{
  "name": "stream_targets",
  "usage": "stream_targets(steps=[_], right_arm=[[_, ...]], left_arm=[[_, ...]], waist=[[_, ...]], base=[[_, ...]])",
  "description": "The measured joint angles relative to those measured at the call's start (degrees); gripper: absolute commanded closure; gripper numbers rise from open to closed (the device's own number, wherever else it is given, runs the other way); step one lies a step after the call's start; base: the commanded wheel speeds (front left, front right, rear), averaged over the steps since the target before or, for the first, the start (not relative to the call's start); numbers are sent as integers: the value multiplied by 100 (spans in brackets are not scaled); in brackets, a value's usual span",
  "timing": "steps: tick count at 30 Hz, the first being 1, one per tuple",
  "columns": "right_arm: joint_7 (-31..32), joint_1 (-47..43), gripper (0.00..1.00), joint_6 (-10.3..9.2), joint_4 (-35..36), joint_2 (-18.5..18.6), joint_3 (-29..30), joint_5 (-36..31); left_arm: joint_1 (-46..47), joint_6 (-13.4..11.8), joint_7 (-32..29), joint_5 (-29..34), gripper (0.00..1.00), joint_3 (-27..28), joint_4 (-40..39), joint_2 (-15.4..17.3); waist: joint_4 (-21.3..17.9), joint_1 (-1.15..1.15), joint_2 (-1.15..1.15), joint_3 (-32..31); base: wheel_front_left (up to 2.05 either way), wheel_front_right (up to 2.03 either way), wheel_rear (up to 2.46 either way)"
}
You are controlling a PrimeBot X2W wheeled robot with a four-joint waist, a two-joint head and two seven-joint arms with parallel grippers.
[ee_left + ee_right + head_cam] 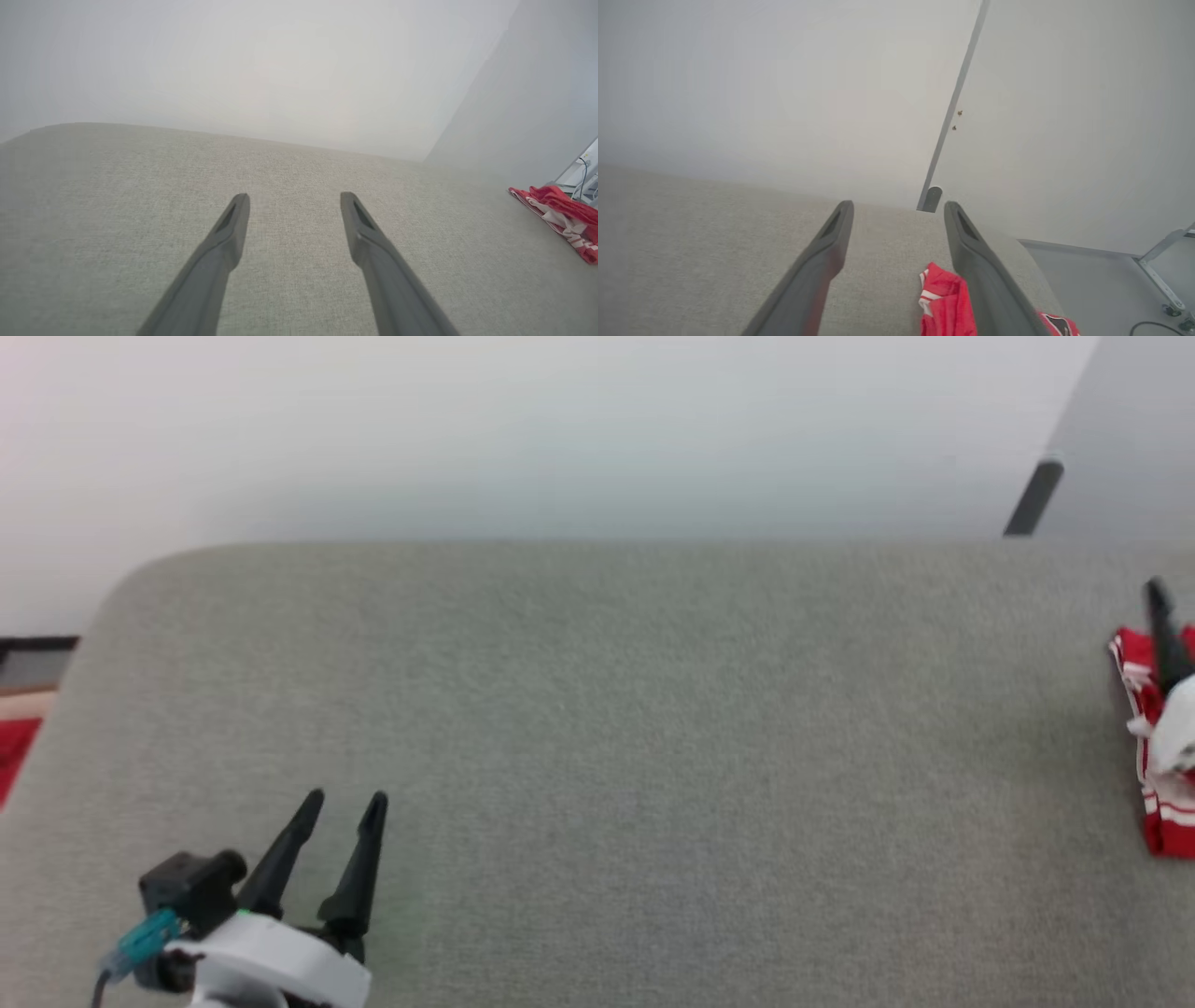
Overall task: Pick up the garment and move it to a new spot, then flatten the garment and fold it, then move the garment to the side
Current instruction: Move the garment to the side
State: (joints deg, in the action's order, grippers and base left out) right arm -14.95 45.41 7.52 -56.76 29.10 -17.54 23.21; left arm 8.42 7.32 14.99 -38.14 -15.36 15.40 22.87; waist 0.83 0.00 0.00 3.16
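Crumpled red-white garment [1134,658] at rounded right edge of woven grey desk [653,709]; broad flat stretch leftward. Left gripper [345,798], right gripper [899,205] spread wide, empty.

Wide stretch of grey-beige woven surface [597,756] out front, its far left corner rounded off, its far edge running straight across. Behind it, a plain white wall [560,429], softly and evenly lit, no hard shadows anywhere. Over on the right, a thin dark strip [952,102] runs down the wall and ends in a stubby dark grey cap [1033,497] just at the surface's back edge; the panel [1139,429] beyond it reads greyer. Two tiny brown specks [957,120] sit just beside that strip. Past the surface's rounded right end, smooth grey floor [1087,280], a pale metal frame leg [1157,266] and a dark cable [1153,326]. Far left, a dark baseboard [37,644] above a tan band.
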Motion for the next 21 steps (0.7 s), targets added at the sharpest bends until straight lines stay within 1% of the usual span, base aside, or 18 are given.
stream_targets(steps=[6, 11, 14, 18, 21], right_arm=[[-1, -961, 0, 0, 935, -286, 485, -108], [0, -1837, 0, 0, 1730, -657, 959, -536], [-1, -2319, 0, 0, 2153, -884, 1211, -822], [-1, -2889, 0, 0, 2698, -1229, 1529, -1199], [-1, -3249, 0, 0, 3040, -1417, 1660, -1449]], left_arm=[[-328, 0, 10, 167, 0, 371, -63, -15], [-614, 0, 10, 515, 0, 698, -113, -55], [-764, 0, 10, 710, 0, 978, -168, -143], [-960, 0, 11, 865, 0, 1293, -234, -270], [-1044, 0, 13, 989, 0, 1467, -326, -324]], waist=[[196, 0, 0, -343], [335, 0, 0, -535], [379, 0, 0, -625], [384, -1, 0, -703], [339, 0, 0, -717]], base=[[0, 0, 0], [0, 0, 0], [0, 0, 0], [0, 0, 0], [0, 0, 0]])
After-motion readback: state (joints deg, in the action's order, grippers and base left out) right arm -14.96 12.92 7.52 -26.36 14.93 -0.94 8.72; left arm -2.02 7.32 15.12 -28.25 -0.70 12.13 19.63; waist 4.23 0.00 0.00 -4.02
